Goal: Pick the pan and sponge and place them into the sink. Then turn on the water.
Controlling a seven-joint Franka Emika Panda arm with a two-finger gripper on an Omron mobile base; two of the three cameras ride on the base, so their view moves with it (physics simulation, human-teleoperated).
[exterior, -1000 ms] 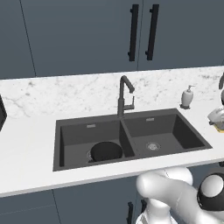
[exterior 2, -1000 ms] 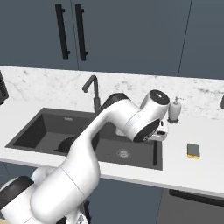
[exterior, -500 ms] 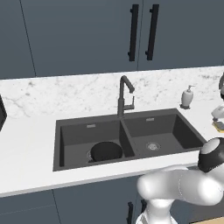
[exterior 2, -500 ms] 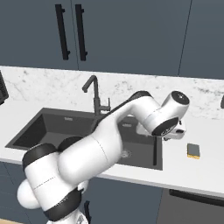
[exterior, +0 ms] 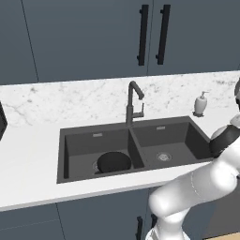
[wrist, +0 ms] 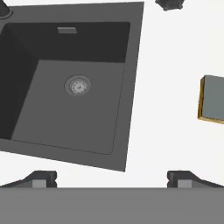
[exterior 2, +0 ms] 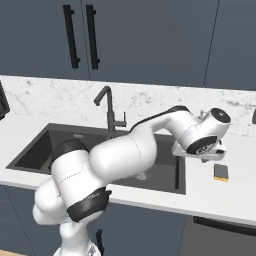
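Jaws spread wide and empty, the gripper (wrist: 111,178) has swung right from the sink (exterior 2: 177,176), where the pan (exterior: 113,161) apparently lies, toward the sponge (exterior 2: 221,172) on the counter (exterior 2: 235,195).

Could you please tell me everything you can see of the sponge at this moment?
The sponge is a small flat rectangular block, yellow along its edges with a dark grey-green top layer. It lies flat, green side up, on the white counter to the right of the sink, apart from its rim. Nothing touches it; the hand, fingers spread open, hangs above the counter between sink and sponge.
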